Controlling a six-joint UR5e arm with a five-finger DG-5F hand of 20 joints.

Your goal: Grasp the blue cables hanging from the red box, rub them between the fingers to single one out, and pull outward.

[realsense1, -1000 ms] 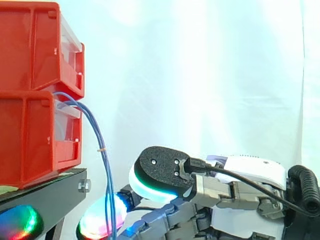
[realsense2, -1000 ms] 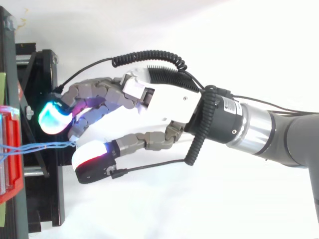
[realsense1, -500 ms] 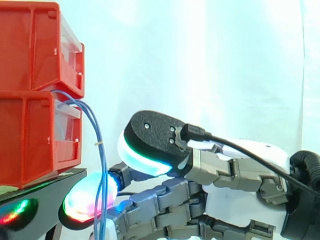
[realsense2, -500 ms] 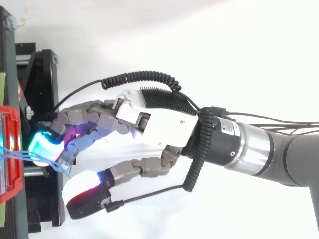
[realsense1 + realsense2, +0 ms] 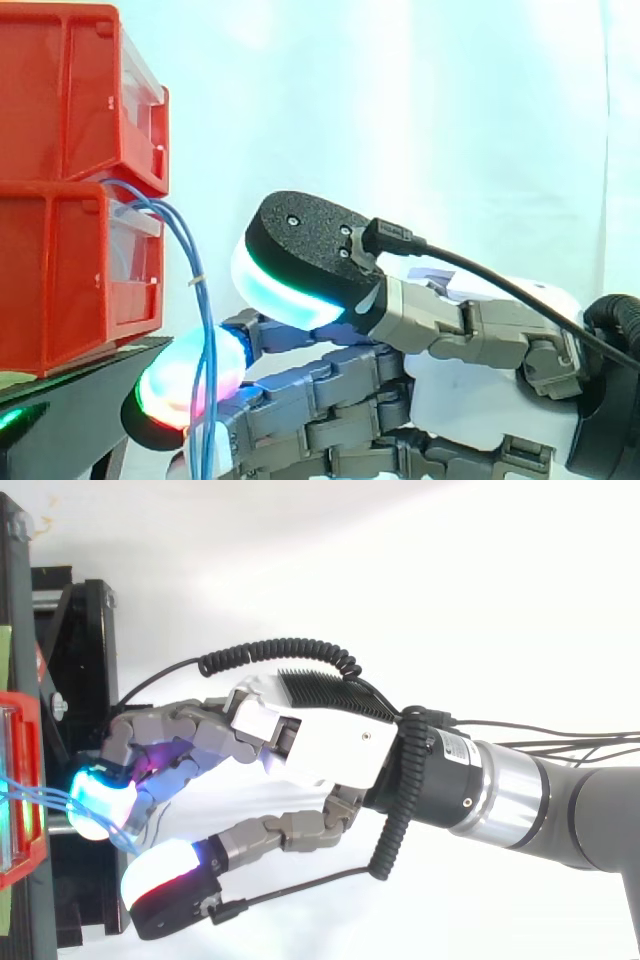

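We are finding the hand [image 5: 330, 745] reaching level toward the bins, its fingers bent and bunched at the tips. The fingertips [image 5: 92, 805] are glowing cyan and are near the blue cables [image 5: 207, 330], which are hanging loose in front of them. The thumb pad [image 5: 165, 872] is standing well apart from the fingers, to one side of them in the top view and above them in the side view, and is touching nothing.

We are noting several limits. The glow of the pads is washing out the cables in front of them, so we are unable to count the strands. In the side view the cables are passing in front of a red and green glowing pad [image 5: 185, 385] and are being cut off by the bottom edge below the fingers. Their upper ends are disappearing into the gap between the two bins, behind a clear front panel. A small pale band [image 5: 198, 282] is sitting on the strands above the fingers.

Ahead of the fingertips, the upper red bin [image 5: 60, 90] is resting on the lower red bin [image 5: 60, 270], and both are being cropped by the edge. The black stand [image 5: 90, 385] is carrying them, just beside the fingertips. A white curtain [image 5: 400, 120] is hanging behind the hand.
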